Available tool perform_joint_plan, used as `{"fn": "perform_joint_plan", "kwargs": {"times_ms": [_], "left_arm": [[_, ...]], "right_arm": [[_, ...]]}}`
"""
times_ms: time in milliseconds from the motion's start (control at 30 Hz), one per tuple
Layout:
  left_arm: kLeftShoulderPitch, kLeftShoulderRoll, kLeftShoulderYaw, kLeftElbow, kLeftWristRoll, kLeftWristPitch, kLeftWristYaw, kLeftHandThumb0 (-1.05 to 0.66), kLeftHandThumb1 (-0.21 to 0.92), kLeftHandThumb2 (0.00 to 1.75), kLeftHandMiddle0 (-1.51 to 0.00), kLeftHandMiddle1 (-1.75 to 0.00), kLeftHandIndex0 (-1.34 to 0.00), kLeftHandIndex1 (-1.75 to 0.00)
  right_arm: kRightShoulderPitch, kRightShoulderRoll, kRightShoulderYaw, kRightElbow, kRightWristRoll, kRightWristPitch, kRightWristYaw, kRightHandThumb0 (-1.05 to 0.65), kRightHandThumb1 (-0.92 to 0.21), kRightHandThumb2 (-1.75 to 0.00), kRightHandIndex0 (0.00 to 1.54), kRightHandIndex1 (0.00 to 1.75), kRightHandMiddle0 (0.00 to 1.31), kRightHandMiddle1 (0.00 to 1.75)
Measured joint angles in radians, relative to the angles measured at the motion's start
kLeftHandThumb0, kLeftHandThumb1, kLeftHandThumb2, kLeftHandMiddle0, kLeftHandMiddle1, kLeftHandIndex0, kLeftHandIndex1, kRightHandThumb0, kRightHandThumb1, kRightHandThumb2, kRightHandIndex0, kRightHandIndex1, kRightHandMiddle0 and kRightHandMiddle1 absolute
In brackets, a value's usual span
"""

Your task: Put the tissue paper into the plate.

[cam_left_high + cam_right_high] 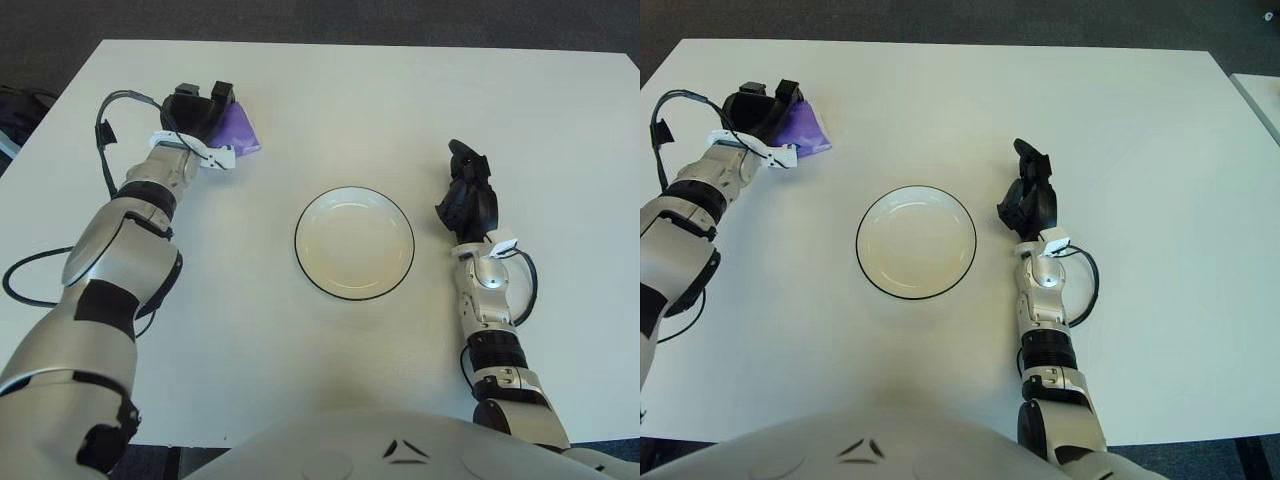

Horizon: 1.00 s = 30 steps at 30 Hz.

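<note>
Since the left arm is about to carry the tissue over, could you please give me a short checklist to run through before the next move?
1. Left hand on the purple tissue paper: ok, its fingers sit over the packet at the table's far left.
2. Grasp firm enough to lift: cannot tell, the contact under the fingers is hidden.
3. Plate ready: ok, nothing lies in it.
4. Path from tissue to plate: ok, only bare table shows between them.
5. Right hand out of the way: ok, it shows to the right of the plate, apart from its rim.
</note>
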Motion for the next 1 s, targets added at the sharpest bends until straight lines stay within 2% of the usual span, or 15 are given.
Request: {"fn": "perform_joint_plan", "kwargs": {"times_ms": [533, 767, 1000], "left_arm": [[0.01, -0.047, 0.104, -0.094, -0.095, -0.205, 0.064, -0.46, 0.35, 1.27, -1.14, -1.75, -0.58, -1.75], [0.01, -0.048, 0.152, -0.173, -0.137, -0.296, 0.066, -0.47, 0.32, 1.31, -1.15, -1.75, -0.6, -1.75], [0.012, -0.045, 0.181, -0.266, -0.17, -0.365, 0.019, -0.48, 0.3, 1.33, -1.16, -1.75, -0.62, -1.75]], "right_arm": [[-0.004, -0.002, 0.0, 0.004, 0.0, -0.006, 0.012, -0.45, -0.92, -0.97, 0.37, 0.06, 0.0, 0.72], [-0.004, 0.0, 0.0, 0.005, 0.0, -0.006, 0.016, -0.45, -0.92, -0.97, 0.38, 0.06, 0.0, 0.73], [-0.005, 0.003, 0.0, 0.009, 0.0, -0.006, 0.018, -0.46, -0.92, -0.97, 0.38, 0.06, 0.0, 0.74]]}}
